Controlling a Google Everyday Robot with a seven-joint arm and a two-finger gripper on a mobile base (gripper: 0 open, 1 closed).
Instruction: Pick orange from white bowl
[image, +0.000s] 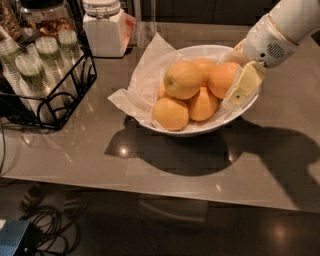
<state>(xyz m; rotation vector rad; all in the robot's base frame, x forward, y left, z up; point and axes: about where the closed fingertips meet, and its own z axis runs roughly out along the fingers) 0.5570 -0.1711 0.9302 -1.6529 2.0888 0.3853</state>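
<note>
The white bowl (200, 131) with crinkled paper lining stands at the middle of the table and holds several fruits. The orange (220, 77), the deepest orange of the pile, lies at the bowl's right side. A paler yellowish fruit (182, 79) sits on top of the pile, and a pointed-topped fruit (202, 104) lies in front of the orange. My gripper (231, 82) reaches down from the upper right into the bowl's right side, right against the orange. Its cream-coloured body hides part of the orange and the bowl's right rim.
A black wire rack (55, 95) with capped bottles stands at the left. A white lidded jar (104, 27) stands behind the bowl at the left. The paper lining (137, 92) sticks out over the bowl's left rim. The table's front edge (150, 195) runs below.
</note>
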